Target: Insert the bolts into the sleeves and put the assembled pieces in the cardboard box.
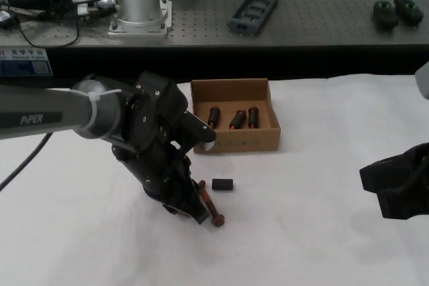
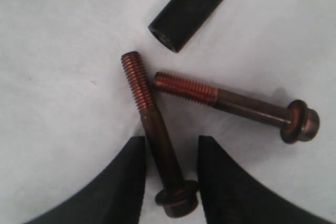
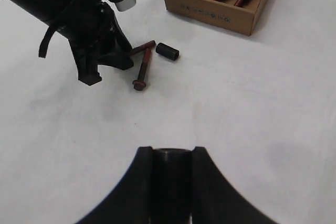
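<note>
Bolts [image 1: 212, 211] lie lower centre in high view under left gripper [image 1: 198, 213], loose sleeve [image 1: 222, 183] beside, cardboard box [image 1: 244, 140] above; left wrist: jaws apart straddling nearer bolt [image 2: 157, 140], stiff slick shank, probably best gripped mid-shank; right wrist: right gripper [image 3: 171, 153] clamps held sleeve [image 3: 170, 170]

One bolt [image 2: 152, 114] and the other bolt [image 2: 236, 106] are coppery-brown metal with a dull sheen, rough at the threads and smooth on the shanks. The loose sleeve [image 2: 187, 11] is smooth matt black. The cardboard box [image 1: 244, 140] is matt brown card. The left gripper [image 2: 171, 145] has fingers [image 2: 118, 187] of matt black plastic. The white bench cover [image 1: 322, 246] is matt and faintly grained; the far table [image 1: 322, 5] is dull grey perforated metal
</note>
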Action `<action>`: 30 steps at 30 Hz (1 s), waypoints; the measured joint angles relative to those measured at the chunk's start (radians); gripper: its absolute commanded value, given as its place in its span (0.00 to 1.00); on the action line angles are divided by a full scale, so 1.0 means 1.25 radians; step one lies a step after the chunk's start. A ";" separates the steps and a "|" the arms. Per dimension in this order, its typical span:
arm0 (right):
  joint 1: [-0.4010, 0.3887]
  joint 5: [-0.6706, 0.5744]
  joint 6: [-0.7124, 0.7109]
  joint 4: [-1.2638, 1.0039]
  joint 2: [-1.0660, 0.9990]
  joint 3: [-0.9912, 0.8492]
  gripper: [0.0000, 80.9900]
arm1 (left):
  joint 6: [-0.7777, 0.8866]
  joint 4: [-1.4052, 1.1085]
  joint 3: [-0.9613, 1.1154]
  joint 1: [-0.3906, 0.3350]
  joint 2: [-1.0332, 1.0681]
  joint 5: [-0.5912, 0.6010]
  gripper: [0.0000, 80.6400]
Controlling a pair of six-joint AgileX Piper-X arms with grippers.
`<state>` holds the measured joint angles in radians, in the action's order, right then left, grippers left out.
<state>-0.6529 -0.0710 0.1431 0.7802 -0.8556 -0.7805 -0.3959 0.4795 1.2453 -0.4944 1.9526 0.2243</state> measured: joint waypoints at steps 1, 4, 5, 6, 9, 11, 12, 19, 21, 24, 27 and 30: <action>0.000 0.000 0.000 0.000 0.000 0.000 0.02 | 0.000 0.000 0.000 0.000 0.000 0.000 0.22; 0.000 0.000 -0.001 0.000 0.000 0.000 0.02 | -0.003 0.004 0.002 0.000 0.000 0.000 0.05; 0.000 0.000 -0.001 0.000 0.000 0.000 0.02 | -0.003 0.004 0.002 0.000 0.000 0.000 0.01; 0.000 0.000 -0.001 0.000 0.000 0.000 0.02 | -0.003 0.006 0.002 0.000 0.000 0.000 0.00; 0.000 0.000 -0.001 0.000 0.000 0.000 0.02 | -0.007 0.009 0.002 0.000 0.000 -0.007 0.00; 0.000 0.000 -0.001 0.000 0.000 0.000 0.02 | -0.026 0.014 0.002 0.000 -0.002 -0.018 0.00; 0.000 0.000 -0.001 0.000 0.000 0.000 0.02 | -0.041 0.020 0.002 0.000 -0.006 -0.023 0.00; 0.000 0.000 -0.001 0.000 0.000 0.000 0.02 | -0.175 0.127 0.000 -0.001 -0.072 -0.130 0.00; 0.000 0.000 -0.001 0.000 0.000 0.000 0.02 | -0.179 0.129 0.000 -0.001 -0.095 -0.135 0.01; 0.000 0.000 -0.001 0.000 0.000 0.000 0.02 | -0.202 0.130 0.000 -0.001 -0.119 -0.141 0.01; 0.000 0.000 -0.001 0.000 0.000 0.000 0.02 | -0.355 0.161 0.000 -0.001 -0.155 -0.110 0.01; 0.000 0.000 -0.005 0.000 0.000 0.000 0.02 | -0.507 0.231 0.000 -0.001 -0.176 -0.043 0.01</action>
<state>-0.6529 -0.0710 0.1366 0.7802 -0.8556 -0.7805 -1.0302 0.7682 1.2449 -0.4959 1.7326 0.1700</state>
